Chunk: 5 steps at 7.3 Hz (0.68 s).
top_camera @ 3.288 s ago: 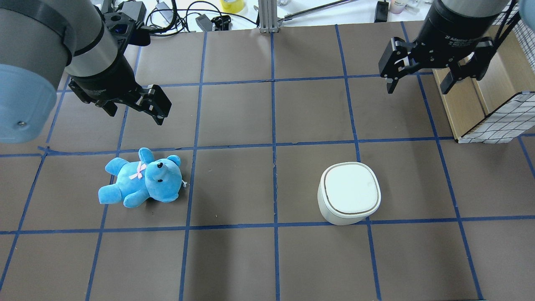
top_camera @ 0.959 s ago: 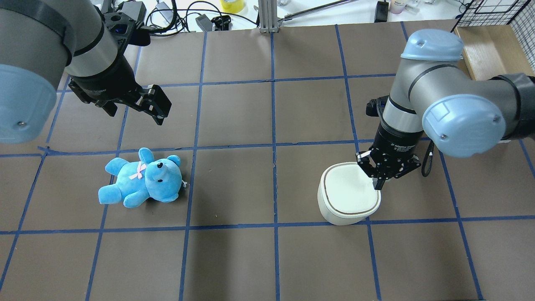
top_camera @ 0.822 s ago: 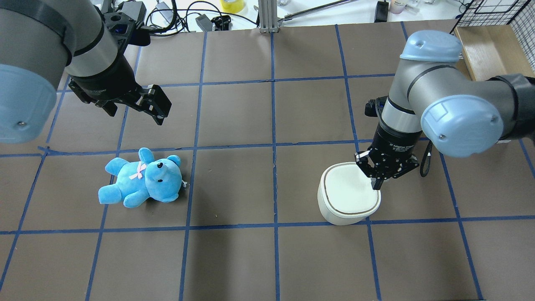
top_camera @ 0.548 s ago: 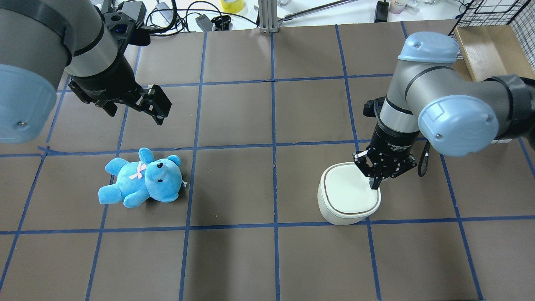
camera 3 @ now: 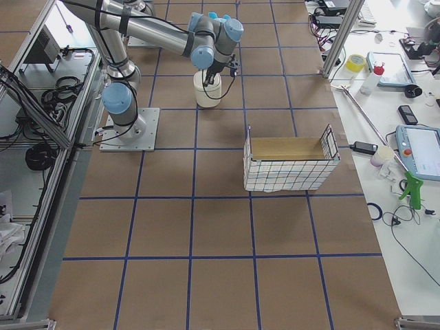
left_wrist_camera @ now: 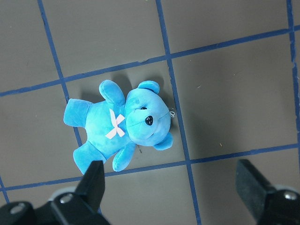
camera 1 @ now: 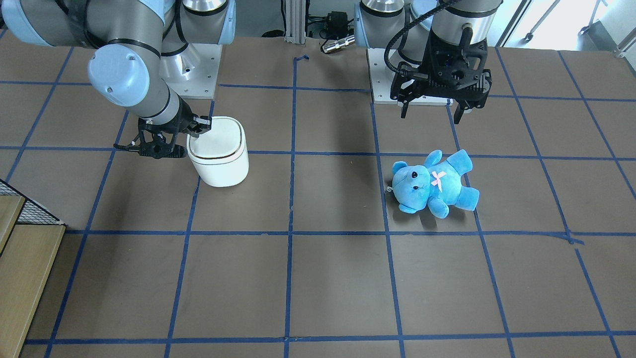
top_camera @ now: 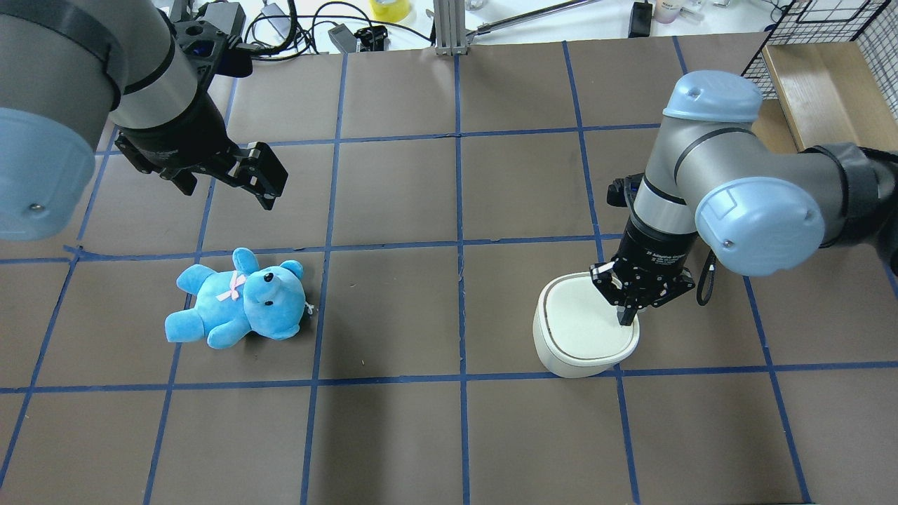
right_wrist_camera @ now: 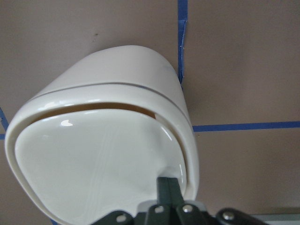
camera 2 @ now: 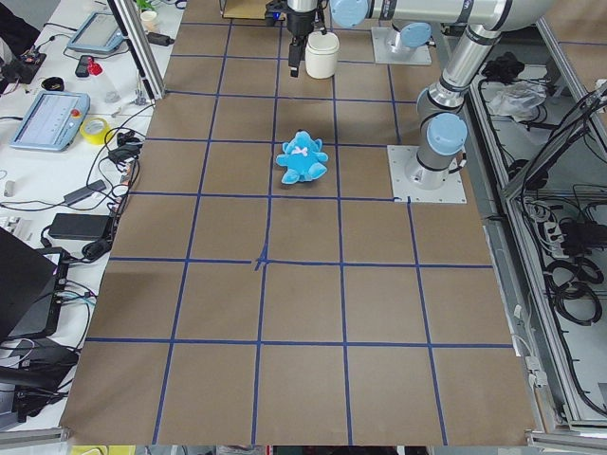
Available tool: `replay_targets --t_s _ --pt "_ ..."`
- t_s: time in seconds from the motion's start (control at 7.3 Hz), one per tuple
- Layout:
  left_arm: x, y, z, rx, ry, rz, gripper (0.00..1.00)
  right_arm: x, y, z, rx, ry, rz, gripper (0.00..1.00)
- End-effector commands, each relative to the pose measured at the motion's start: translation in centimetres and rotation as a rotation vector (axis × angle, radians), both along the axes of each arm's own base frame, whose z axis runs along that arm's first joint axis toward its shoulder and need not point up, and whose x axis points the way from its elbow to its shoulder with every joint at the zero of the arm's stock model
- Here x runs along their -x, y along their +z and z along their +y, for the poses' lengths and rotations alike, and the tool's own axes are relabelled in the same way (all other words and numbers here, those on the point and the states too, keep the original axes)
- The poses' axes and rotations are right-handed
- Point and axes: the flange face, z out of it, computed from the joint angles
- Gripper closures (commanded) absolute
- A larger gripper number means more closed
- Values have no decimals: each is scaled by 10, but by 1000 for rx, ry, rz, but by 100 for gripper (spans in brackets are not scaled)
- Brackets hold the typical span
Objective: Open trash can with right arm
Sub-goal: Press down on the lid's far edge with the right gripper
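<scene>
Right gripper (top_camera: 624, 319), closed tight and empty, presses the lid (right_wrist_camera: 93, 168) of the trash can (top_camera: 572, 330) on the surface, teddy bear (top_camera: 238, 300) well apart. Pushing so near the rim, it could slip off or tip the can.

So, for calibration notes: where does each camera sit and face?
Front-facing: across the table, facing the robot, steeply downward; right arm, left arm.
Overhead: behind the robot, looking forward and down; both arms.
Exterior left: table end on the robot's left, looking along it; both arms.
Exterior right: opposite end; right arm nearest.
Left wrist: straight down on the blue plush teddy bear; open left tool below.
Right wrist: close above the small white rounded-square plastic trash can; shut right tool.
Shared: front-facing and overhead both show bear and can.
</scene>
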Motion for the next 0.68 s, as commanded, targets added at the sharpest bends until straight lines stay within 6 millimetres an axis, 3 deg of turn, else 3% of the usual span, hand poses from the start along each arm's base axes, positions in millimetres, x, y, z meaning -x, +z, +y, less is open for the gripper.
replay_targets --t_s 0.0,0.27,0.55 --pt "0 0 0 0 0 0 0 0 -4 -1 -6 -1 0 94" --pt "0 0 0 0 0 0 0 0 13 -9 33 -14 6 91" --pt "0 0 0 0 0 0 0 2 48 -21 59 -27 2 78"
